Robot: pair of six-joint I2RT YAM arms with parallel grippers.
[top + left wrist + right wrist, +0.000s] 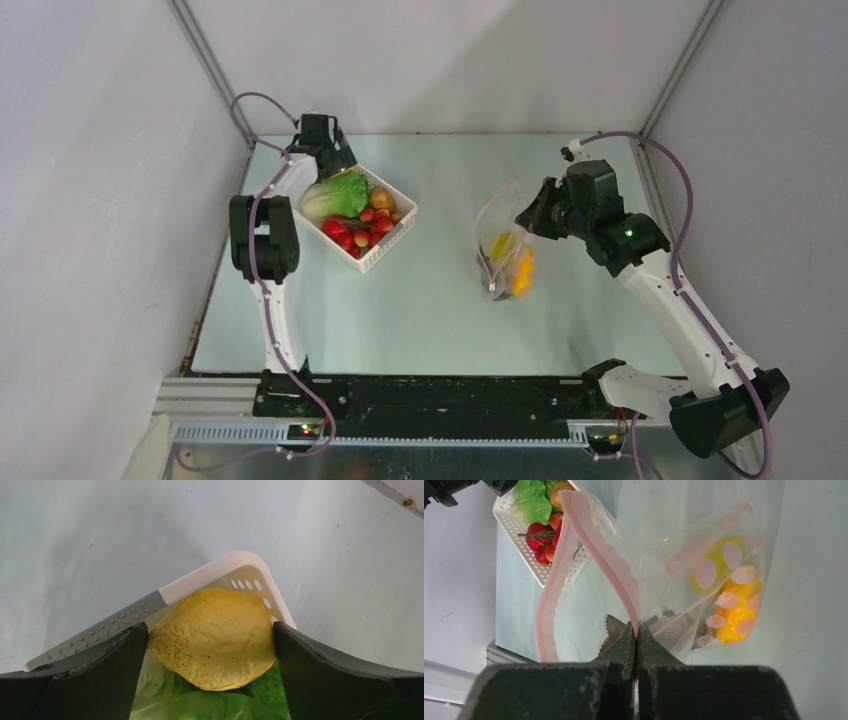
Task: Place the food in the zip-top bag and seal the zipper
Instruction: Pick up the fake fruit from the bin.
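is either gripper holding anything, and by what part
The right gripper pinches the zip-top bag by its pink zipper strip. The left gripper straddles the yellow fruit; whether it grips cannot be told.

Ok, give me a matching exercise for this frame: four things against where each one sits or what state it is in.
Things:
1 speckled yellow fruit
2 orange food
3 zipper
4 right gripper

Place or state:
A inside the zip-top bag
B shut on the bag's edge
C between the fingers of the left gripper
D open, unsealed

Pairs: 1-C; 2-A; 3-D; 4-B
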